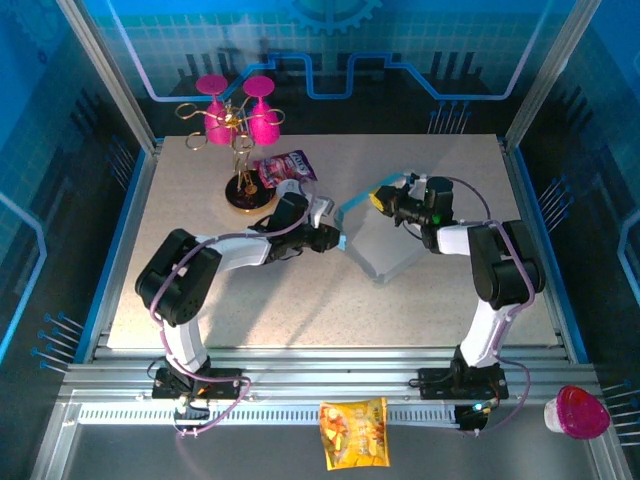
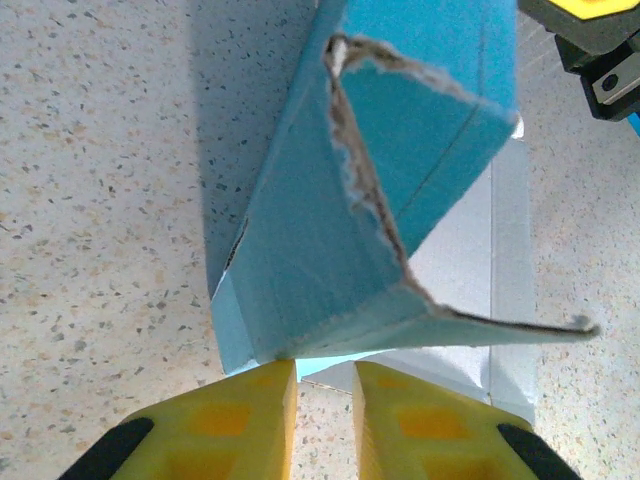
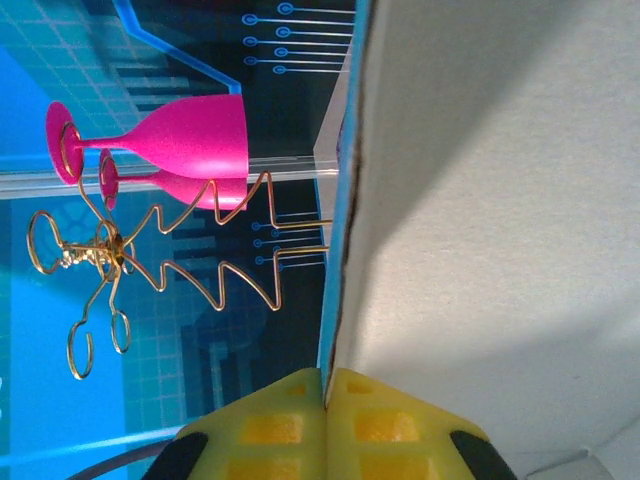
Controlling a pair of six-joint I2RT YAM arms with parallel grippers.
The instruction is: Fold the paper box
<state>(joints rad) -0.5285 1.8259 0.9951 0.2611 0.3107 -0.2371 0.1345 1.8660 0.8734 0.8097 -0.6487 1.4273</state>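
Two grippers meet at the paper box (image 1: 385, 240), which stands part-raised a little right of the table's (image 1: 300, 310) middle, well clear of all four edges. The left gripper (image 1: 338, 238) sits at the box's left edge. In its wrist view, its yellow ribbed fingers (image 2: 250, 410) stand a narrow gap apart with the box's (image 2: 300, 270) lowest edge just at their tips. The right gripper (image 1: 383, 198) is at the far corner of the box, its pads (image 3: 380, 420) pressed together on a thin panel edge (image 3: 340, 250).

Light blue matte card forms the outer faces, the inner ones are pale grey-white, and one fold shows a ragged torn rim (image 2: 360, 190).

Open speckled tabletop lies along the near edge and both near corners. Toward the far left corner stand a gold wire rack (image 1: 240, 150) with pink glasses (image 1: 262, 115) and a purple packet (image 1: 287, 165), near the left arm's wrist.
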